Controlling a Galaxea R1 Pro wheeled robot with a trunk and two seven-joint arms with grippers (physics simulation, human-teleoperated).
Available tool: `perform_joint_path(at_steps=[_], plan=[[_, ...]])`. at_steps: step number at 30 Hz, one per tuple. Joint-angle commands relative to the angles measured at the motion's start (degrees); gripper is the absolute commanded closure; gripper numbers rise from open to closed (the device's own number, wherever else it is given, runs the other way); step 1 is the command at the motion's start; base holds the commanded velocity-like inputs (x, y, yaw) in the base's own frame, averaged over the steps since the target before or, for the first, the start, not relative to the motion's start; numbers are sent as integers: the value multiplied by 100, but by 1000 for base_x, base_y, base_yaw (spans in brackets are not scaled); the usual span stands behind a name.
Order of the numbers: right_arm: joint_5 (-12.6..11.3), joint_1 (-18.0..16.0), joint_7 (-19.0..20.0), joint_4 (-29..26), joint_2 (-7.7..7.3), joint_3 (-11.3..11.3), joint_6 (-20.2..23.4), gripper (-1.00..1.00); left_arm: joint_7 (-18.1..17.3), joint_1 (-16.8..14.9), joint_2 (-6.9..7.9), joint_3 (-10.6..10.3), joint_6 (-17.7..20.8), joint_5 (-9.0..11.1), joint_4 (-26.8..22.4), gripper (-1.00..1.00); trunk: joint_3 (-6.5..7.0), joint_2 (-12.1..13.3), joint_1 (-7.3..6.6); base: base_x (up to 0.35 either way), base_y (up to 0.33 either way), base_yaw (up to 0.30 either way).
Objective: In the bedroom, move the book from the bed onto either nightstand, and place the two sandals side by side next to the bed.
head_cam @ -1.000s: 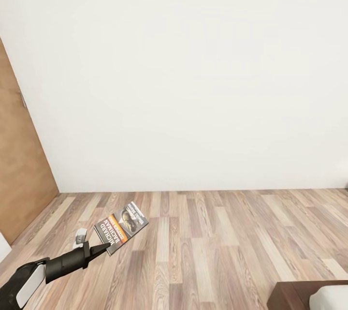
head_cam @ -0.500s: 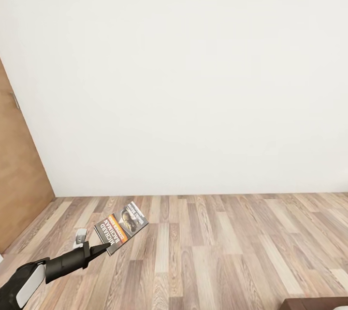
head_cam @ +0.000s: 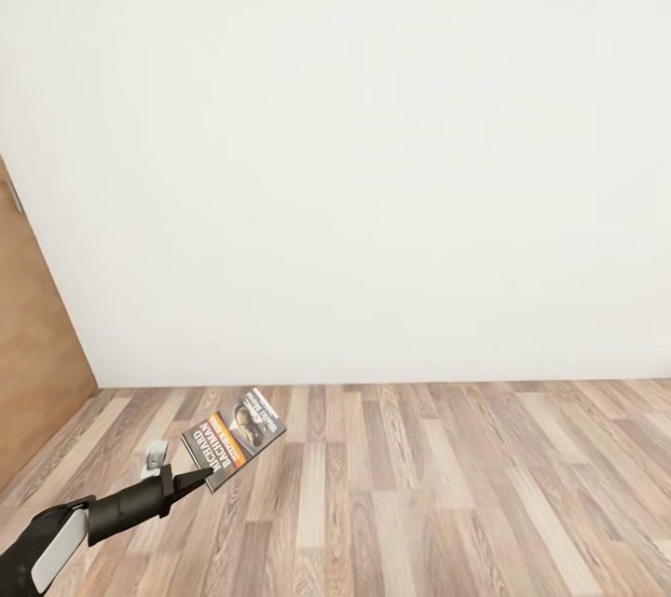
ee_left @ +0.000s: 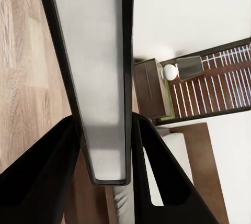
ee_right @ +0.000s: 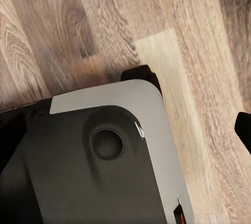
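- One thin dark grey paperback book (head_cam: 235, 439) is held clear above the light wood-plank floor (head_cam: 447, 485), pinched at one edge by the left gripper (head_cam: 198, 478).
- Risk: so narrow a hold could let it slip in transit.
- The right gripper is open and empty.
- A dark brown nightstand (ee_left: 151, 88) stands beside the bed (ee_left: 201, 156), well apart; nothing blocks the way.

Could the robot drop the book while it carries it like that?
Maybe. The left gripper pinches the book by one edge only, high above the wood floor, so a jolt might slip it free. The nightstand is off to the side in the left wrist view, so the carrying may go on a while.
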Motion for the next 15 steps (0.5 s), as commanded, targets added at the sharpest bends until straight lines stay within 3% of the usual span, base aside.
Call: perform_joint_path(at_steps=[1, 15], plan=[[-48, -9, 36, 24, 2, 49, -24, -100, -6, -3, 1, 2, 45, 26, 1, 100, -6, -3, 2, 195, 0, 0], [-54, -9, 36, 24, 26, 41, -26, -100, -10, -2, 1, 2, 50, 26, 1, 100, -6, -3, 2, 195, 0, 0]])
